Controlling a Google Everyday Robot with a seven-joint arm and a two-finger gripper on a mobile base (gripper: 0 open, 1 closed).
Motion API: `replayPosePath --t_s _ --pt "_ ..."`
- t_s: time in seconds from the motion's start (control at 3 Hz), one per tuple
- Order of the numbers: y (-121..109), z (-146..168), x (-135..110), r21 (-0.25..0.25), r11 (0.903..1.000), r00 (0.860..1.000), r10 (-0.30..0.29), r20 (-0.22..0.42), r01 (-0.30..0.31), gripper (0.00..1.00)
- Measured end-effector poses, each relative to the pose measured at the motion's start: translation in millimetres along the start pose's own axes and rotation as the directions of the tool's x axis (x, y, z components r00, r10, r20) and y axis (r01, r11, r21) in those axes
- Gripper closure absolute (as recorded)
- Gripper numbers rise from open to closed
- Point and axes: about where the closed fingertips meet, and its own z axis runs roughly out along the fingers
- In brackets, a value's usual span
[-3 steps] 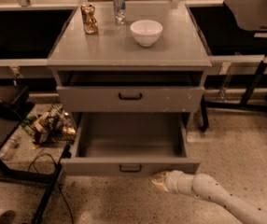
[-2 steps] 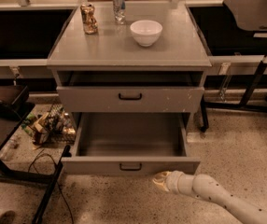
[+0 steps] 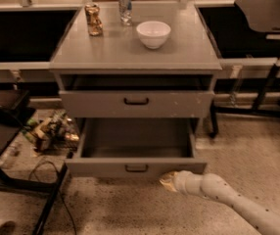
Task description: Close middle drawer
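The middle drawer is a wide grey metal drawer pulled far out of the cabinet, with its long plain tray showing. Its low front panel has a small black handle at the centre. My gripper is at the end of the white arm coming in from the lower right. It sits just in front of and slightly below the drawer's front panel, right of the handle, close to or touching the panel's lower edge.
Above it, a taller-fronted grey drawer stands slightly open. On the cabinet top are a white bowl, a can and a brown packet. Clutter and cables lie on the floor at left, and black stands are on both sides.
My gripper has edged slightly forward toward the drawer's front panel. The drawer has moved slightly inward.
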Motion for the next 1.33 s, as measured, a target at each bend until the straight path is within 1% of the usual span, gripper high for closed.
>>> replayPosePath --t_s 0.33,0.67,1.0,1.33 --pt "0.8 -0.5 0.3 0.0 1.0 1.0 0.0 0.0 0.0 1.0" --pt "-20.7 3.5 -2.9 0.018 0.9998 1.0 -0.001 0.003 0.001 1.0" --pt "-20.3 3.2 -2.7 0.018 0.9998 1.0 -0.001 0.003 0.001 1.0" --pt "-42.4 5.7 -6.1 0.038 0.9993 1.0 -0.002 0.007 0.002 1.0"
